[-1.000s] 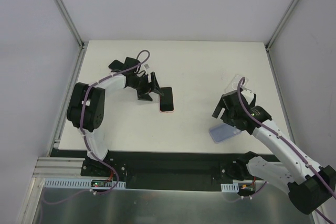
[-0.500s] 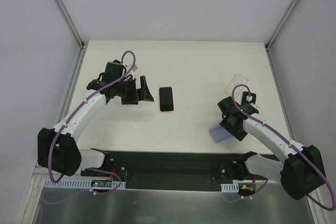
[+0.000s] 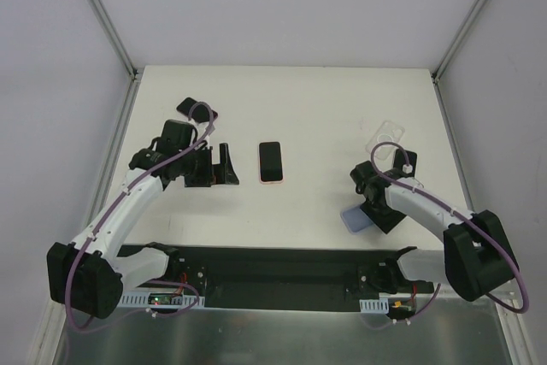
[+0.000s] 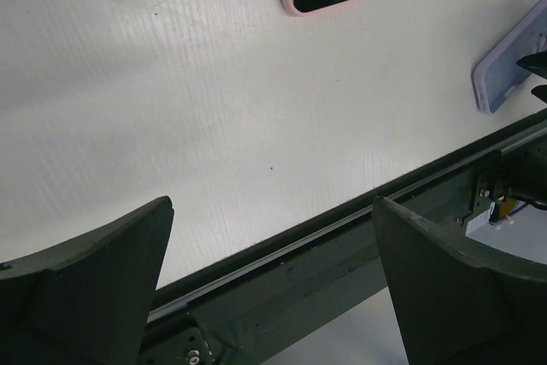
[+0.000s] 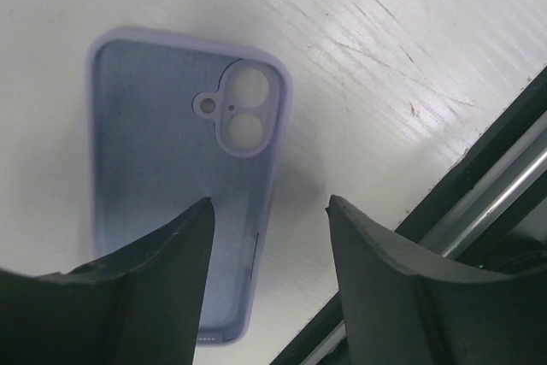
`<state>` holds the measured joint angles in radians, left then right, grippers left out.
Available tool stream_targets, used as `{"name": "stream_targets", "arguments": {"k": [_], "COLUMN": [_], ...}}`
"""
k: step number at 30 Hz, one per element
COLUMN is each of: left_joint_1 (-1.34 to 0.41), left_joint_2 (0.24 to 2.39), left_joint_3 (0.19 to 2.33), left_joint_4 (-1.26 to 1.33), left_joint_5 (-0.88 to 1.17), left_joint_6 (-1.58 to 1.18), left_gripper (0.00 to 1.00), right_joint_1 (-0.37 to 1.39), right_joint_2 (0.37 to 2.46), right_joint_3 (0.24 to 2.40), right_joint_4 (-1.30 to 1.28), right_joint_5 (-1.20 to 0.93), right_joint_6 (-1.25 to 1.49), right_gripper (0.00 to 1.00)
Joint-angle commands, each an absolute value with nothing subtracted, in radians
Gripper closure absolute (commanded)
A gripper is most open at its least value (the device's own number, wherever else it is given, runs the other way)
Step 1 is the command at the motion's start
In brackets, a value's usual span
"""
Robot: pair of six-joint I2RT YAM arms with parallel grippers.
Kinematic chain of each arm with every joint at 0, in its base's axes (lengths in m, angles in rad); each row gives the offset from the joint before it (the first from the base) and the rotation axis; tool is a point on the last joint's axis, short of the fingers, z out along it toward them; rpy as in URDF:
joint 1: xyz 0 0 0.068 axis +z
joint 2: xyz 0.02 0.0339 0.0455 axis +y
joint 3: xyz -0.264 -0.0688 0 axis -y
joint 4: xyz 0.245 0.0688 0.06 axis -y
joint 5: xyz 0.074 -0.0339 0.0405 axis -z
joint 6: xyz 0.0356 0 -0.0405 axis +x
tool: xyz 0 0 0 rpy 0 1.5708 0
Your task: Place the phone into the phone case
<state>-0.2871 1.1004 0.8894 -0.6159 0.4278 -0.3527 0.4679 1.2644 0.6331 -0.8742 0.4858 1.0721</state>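
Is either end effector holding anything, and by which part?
Nothing is held. The left end effector is open and empty; the right end effector straddles a long edge of the lavender case without clamping it.

No text, label, brand or number can be read anywhere.

- Phone (image 3: 270,162): black screen with a pink rim. It lies flat and screen-up on the table (image 3: 325,100), about mid-width, with its long side running near to far.
- Case (image 5: 162,168): pale lilac, lying flat with its hollow side up. The camera cut-out, with two round openings, shows at one end. It lies close to the table's near edge on the right, well apart from the phone.
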Motion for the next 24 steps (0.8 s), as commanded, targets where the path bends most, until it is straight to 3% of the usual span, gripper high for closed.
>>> {"name": "stream_targets", "arguments": {"k": [1, 2, 6, 11, 15, 24], "left_joint_1": [-0.288, -0.288, -0.288, -0.290, -0.290, -0.290], "left_joint_2": [1.045, 1.039, 1.003, 1.009, 0.997, 0.986], "left_joint_3": [0.902, 0.903, 0.894, 0.910, 0.908, 0.913], "left_joint_4": [-0.652, -0.652, -0.657, -0.687, -0.693, -0.696], "left_joint_5": [0.328, 0.318, 0.259, 0.193, 0.170, 0.156], "left_joint_6": [-0.334, -0.333, -0.348, -0.357, -0.359, -0.357], "left_gripper": [0.01, 0.01, 0.01, 0.01, 0.01, 0.01], "right_joint_1": [0.463, 0.463, 0.468, 0.469, 0.497, 0.610], "right_joint_2": [1.282, 1.279, 1.259, 1.341, 1.376, 1.396], "right_joint_3": [0.617, 0.618, 0.647, 0.799, 0.819, 0.816], "right_joint_4": [-0.882, -0.885, -0.833, -0.825, -0.601, -0.486], "right_joint_5": [0.474, 0.476, 0.479, 0.468, 0.193, 0.071], "right_joint_6": [1.123, 1.120, 0.991, 0.737, 0.360, 0.172], "right_gripper": [0.48, 0.65, 0.99, 0.99, 0.98, 0.85]}}
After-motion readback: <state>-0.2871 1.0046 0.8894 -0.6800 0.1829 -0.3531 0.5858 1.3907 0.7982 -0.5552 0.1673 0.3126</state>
